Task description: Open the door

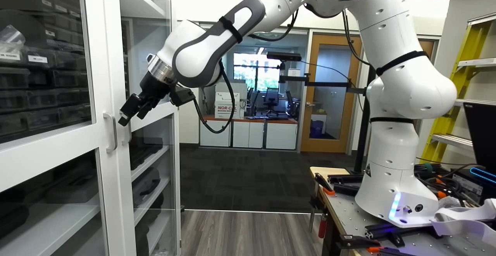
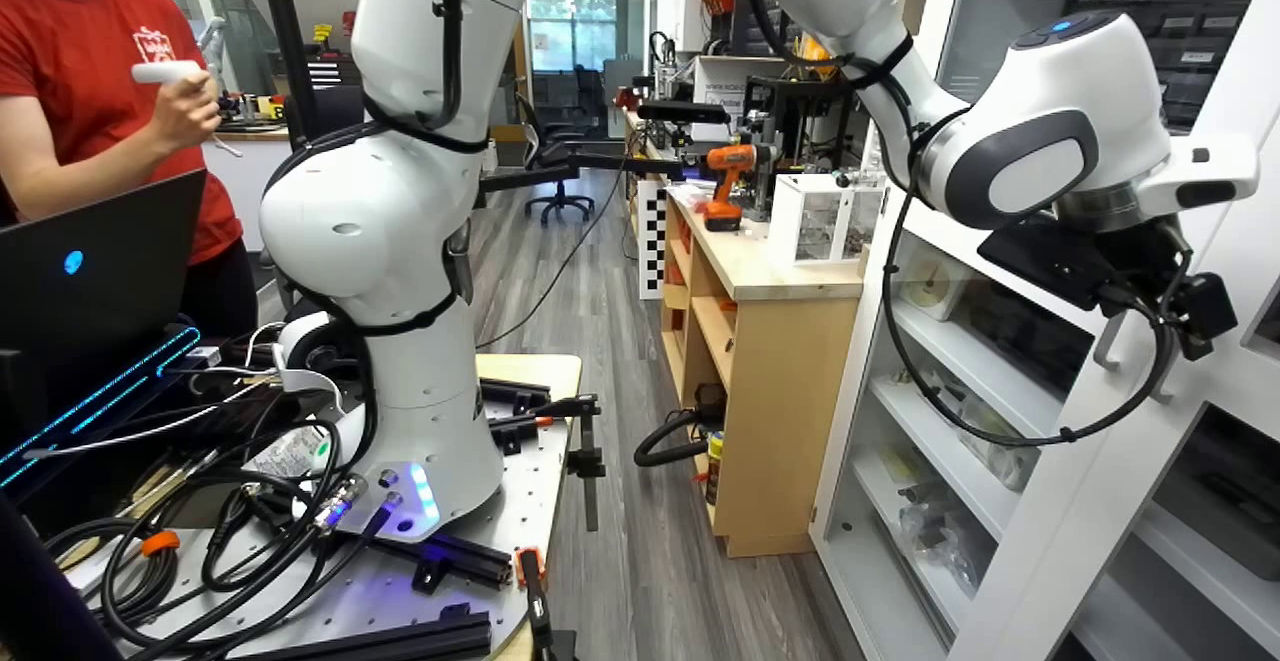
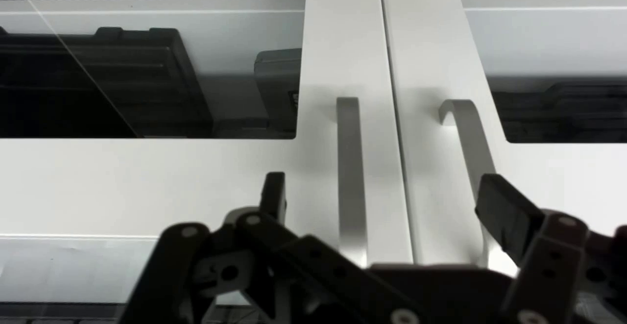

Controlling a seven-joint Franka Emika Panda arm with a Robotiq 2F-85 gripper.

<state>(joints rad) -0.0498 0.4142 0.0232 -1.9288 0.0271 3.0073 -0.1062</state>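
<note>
Cabinet door [image 1: 155, 118], far 1 of 2 in an exterior view: closed, edge to edge w/ twin door [image 1: 46, 153]. Its bar handle [image 3: 350, 177] shows btwn the fingers [image 3: 509, 211] of the gripper [image 3: 384, 186], spread apart; wrist view prob. upside-down, contact can't tell. Twin's handle [image 3: 473, 142] partly behind 1 finger, so poss. snag. Progress, my est.: approach nearly done; pinch, pull & full swing all left. Further out: person in red [image 2: 110, 141] w/ white controller [image 2: 165, 71].

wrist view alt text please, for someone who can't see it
An open black gripper faces a closed white right-hand cabinet door, that door's bar handle showing between the fingers. A twin handle on the left-hand door is partly hidden by one finger.
</note>
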